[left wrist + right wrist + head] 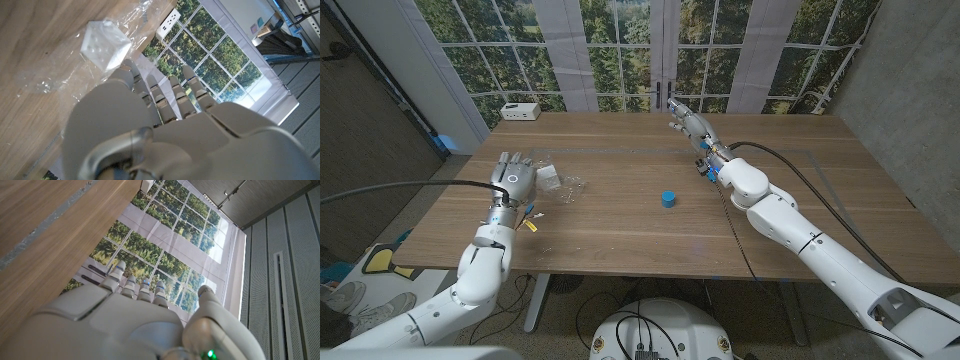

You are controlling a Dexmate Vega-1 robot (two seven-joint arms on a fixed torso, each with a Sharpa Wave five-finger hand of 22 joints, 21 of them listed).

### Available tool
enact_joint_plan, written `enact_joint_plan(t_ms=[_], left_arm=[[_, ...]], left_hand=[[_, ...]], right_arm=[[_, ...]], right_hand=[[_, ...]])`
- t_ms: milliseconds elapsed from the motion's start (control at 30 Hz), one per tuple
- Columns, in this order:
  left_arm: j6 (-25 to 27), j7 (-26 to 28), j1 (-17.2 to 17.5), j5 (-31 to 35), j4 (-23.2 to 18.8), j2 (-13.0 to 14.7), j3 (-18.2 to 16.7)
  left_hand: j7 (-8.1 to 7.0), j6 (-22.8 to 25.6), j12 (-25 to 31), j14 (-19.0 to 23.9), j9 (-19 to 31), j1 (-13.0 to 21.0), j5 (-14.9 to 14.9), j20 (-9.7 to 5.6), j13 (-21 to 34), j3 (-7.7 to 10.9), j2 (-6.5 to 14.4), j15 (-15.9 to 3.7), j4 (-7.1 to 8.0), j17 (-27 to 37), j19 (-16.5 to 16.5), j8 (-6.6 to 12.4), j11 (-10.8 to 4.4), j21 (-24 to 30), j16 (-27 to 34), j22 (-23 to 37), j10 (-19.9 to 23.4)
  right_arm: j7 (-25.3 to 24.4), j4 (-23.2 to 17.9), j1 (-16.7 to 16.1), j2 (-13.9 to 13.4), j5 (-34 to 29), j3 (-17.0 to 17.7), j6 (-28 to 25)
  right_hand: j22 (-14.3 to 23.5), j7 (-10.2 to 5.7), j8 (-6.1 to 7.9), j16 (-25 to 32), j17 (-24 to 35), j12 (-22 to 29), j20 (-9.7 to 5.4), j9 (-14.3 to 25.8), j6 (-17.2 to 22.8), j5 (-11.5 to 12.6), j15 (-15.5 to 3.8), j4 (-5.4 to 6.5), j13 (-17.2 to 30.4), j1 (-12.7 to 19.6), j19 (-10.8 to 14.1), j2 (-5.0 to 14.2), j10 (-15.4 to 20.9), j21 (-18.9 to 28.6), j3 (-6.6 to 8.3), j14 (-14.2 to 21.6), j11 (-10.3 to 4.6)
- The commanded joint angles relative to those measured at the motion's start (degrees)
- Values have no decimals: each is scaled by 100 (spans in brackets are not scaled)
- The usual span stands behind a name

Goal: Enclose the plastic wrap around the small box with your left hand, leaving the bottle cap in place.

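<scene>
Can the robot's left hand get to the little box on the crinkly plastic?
Probably yes. The left hand hovers right beside the small box, which sits on the plastic wrap, and nothing stands between them.

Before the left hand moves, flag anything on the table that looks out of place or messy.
Nothing is spilled or broken. The wrap lies crumpled and spread loose on the table rather than round the box, which sits on it just past the left hand. The blue cap stands alone mid-table, apart from both.
</scene>
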Motion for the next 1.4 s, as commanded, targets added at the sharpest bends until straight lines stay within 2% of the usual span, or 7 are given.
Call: enact_joint_plan(t_ms=[33,200,400,533,667,1033,1400], left_arm=[[255,527,-437,-324,234,-262,263],[449,151,-864,-84,406,-318,655],[-38,-131,-945,-820,163,-141,514],[952,-566,-1515,205,683,-534,1204],[545,-494,-1586,-47,678,-384,1215],[380,671,-1954,-28,1533,-898,1488],[274,-120,-2364,74,1932,-867,2039]], left_hand=[[78,203,40,72,213,29,38,31,42,117,-129,-654,-50,-8,10,255,6,64,-6,16,100],[110,203,62,81,257,16,23,9,61,138,-136,-642,-59,-6,39,315,19,98,-10,15,158],[160,255,122,308,225,51,-16,-70,98,211,-191,-742,-153,-22,125,388,12,184,45,13,326],[231,200,127,339,203,51,-39,-47,116,250,-189,-722,-177,-27,113,387,84,211,40,16,355],[209,211,135,348,190,24,-50,-47,127,260,-179,-718,-165,-22,120,402,49,232,40,17,386],[158,280,185,539,109,-49,-75,-216,170,280,-284,-853,-210,-37,230,465,-1,350,68,14,573],[143,474,205,611,19,-63,-94,-252,205,263,-507,-902,-324,-78,262,550,-2,426,25,3,672]], right_arm=[[-8,33,47,19,10,-18,-49],[27,66,100,33,26,-43,-104],[-22,73,89,50,24,-35,-104],[15,82,104,21,24,-37,-108],[33,113,131,30,20,-47,-95],[135,233,253,61,60,-83,-147],[197,336,316,56,114,-65,-149]], right_hand=[[11,-15,16,-23,21,-5,11,17,1,-2,32,3,32,-13,-16,-22,-33,-20,40,0,6],[11,-13,18,-24,22,-5,2,17,4,-3,30,5,32,-16,-24,-26,-35,-23,40,-4,5],[11,-11,18,-26,23,-5,5,17,4,-4,25,9,32,-20,-27,-29,-37,-24,41,-11,7],[11,-9,18,-25,23,-4,1,17,5,-5,30,11,32,-23,-25,-30,-34,-23,41,-9,8],[11,-7,19,-25,23,-2,2,17,8,-5,35,12,32,-25,-27,-33,-30,-24,41,-11,10],[12,-4,20,-27,24,-2,7,17,11,-6,40,14,32,-28,-32,-39,-31,-25,41,-17,10],[12,-6,19,-26,25,-4,9,17,8,-8,41,18,33,-35,-34,-47,-36,-26,39,-20,8]])
